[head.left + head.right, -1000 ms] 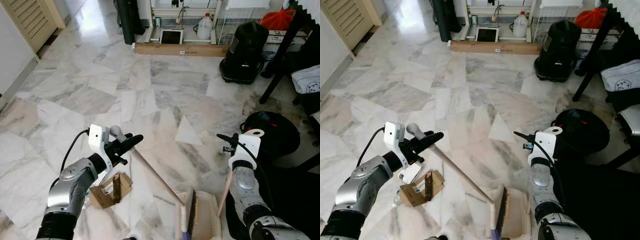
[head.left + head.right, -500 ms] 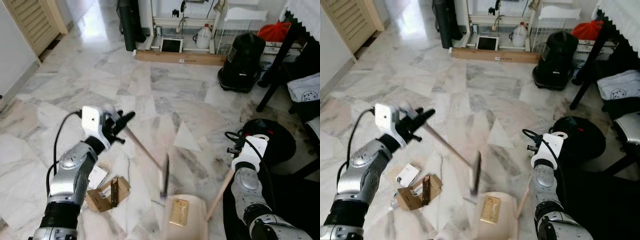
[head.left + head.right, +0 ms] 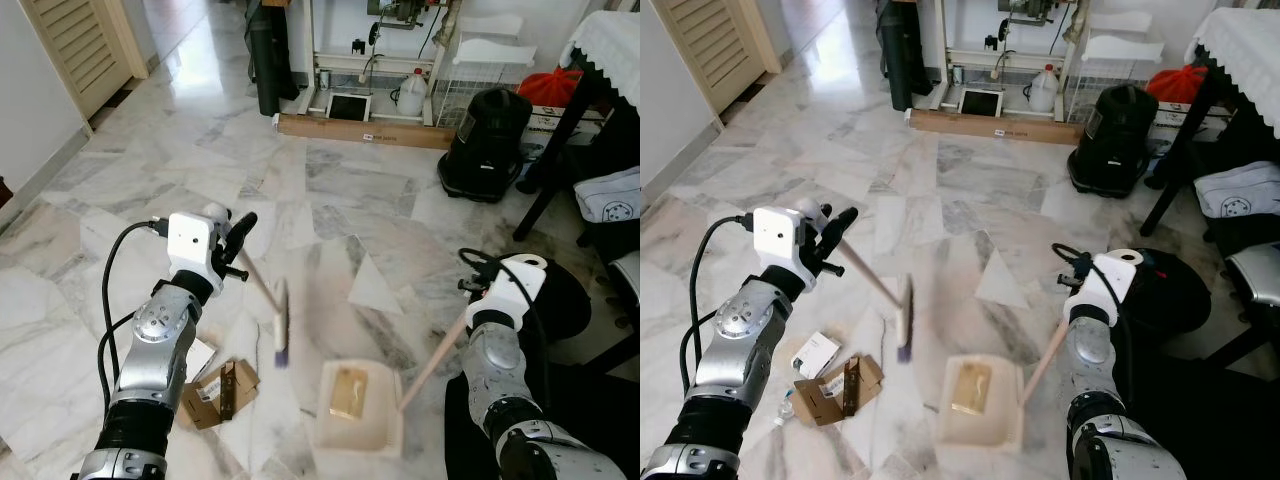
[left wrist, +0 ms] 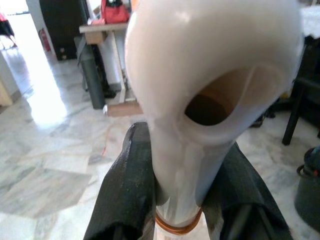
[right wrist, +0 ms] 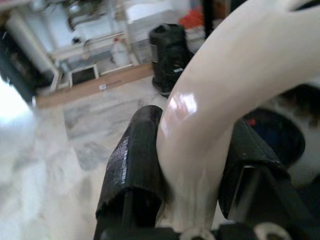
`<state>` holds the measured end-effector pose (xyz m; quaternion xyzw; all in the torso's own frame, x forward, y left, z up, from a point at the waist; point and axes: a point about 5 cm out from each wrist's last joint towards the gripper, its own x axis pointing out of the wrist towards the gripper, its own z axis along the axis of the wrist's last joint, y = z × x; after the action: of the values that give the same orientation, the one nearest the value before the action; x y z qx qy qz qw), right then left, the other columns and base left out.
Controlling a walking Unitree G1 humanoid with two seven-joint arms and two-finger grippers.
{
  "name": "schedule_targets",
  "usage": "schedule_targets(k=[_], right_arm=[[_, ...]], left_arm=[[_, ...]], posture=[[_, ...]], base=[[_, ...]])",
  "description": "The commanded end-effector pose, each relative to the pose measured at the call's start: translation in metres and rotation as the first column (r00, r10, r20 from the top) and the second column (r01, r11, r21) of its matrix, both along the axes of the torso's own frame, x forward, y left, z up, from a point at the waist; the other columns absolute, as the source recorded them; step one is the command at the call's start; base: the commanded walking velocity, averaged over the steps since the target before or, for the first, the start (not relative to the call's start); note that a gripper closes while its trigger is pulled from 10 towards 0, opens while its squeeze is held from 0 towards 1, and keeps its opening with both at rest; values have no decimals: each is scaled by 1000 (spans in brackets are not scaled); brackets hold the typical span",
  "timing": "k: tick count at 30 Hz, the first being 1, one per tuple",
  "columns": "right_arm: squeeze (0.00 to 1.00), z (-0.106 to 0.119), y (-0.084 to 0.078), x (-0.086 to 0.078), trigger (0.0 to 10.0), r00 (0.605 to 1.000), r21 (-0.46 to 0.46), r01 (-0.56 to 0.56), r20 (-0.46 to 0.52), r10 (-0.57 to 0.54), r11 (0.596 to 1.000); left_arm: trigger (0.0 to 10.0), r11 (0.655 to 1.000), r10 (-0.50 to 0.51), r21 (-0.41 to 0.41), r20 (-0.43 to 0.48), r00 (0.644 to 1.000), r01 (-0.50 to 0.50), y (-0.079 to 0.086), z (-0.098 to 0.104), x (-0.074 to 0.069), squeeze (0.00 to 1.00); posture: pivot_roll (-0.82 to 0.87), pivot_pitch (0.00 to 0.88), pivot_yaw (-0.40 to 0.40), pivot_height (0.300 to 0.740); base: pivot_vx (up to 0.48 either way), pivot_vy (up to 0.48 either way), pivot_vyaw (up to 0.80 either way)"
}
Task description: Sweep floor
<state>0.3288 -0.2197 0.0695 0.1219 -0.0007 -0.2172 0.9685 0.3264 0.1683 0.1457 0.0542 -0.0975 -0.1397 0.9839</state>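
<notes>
step: we lift broom point(image 3: 278, 330) off floor left of dustpan point(image 3: 357, 408) | left hand point(image 3: 236, 232) clamped on broom handle, right hand point(image 5: 192, 165) clamped on dustpan handle | next: sweep cardboard scraps point(image 3: 222, 392) toward dustpan

Head eyes look down across one marble floor point(image 3: 330, 190); wrist cameras sit close behind handles.

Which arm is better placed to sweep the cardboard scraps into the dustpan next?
Probably left: the left gripper holds the broom, lifted beside the cardboard scraps; the right gripper steadies the dustpan.
</notes>
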Motion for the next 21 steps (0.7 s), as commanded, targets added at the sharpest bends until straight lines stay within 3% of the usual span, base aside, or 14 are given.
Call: schedule_targets(k=[1, 6, 10, 14, 18, 21], right_arm=[[0, 6, 0, 2, 10000, 998, 74, 24, 52, -28, 997], [0, 5, 2, 2, 10000, 996, 161, 31, 74, -44, 986], [0, 6, 2, 3, 10000, 996, 146, 24, 77, -35, 989], [0, 6, 2, 3, 10000, 996, 145, 21, 78, -32, 989], [0, 6, 4, 3, 10000, 996, 156, -1, 88, -13, 988], [0, 6, 5, 3, 10000, 996, 154, -6, 87, -8, 988]], left_arm=[[10000, 1000, -5, 16, 70, 998, 3, -2, 11, 1, 0], [10000, 999, -40, -1, 74, 996, 40, -5, 11, 3, 0], [10000, 986, -124, -110, 52, 991, 129, -17, 13, 4, 0], [10000, 976, -166, -138, 37, 985, 169, -19, 13, 3, 0], [10000, 1000, -19, 8, 101, 995, 18, -1, 17, 8, 0], [10000, 999, 8, 40, 137, 990, -14, 0, 20, 7, 0]], posture=[[43, 0, -12, 740], [31, 0, -11, 740], [30, 0, -15, 740], [30, 0, -17, 740], [38, 0, -23, 740], [34, 0, -22, 740]], base=[[0, 0, 0], [0, 0, 0], [0, 0, 0], [0, 0, 0], [0, 0, 0], [0, 0, 0]])
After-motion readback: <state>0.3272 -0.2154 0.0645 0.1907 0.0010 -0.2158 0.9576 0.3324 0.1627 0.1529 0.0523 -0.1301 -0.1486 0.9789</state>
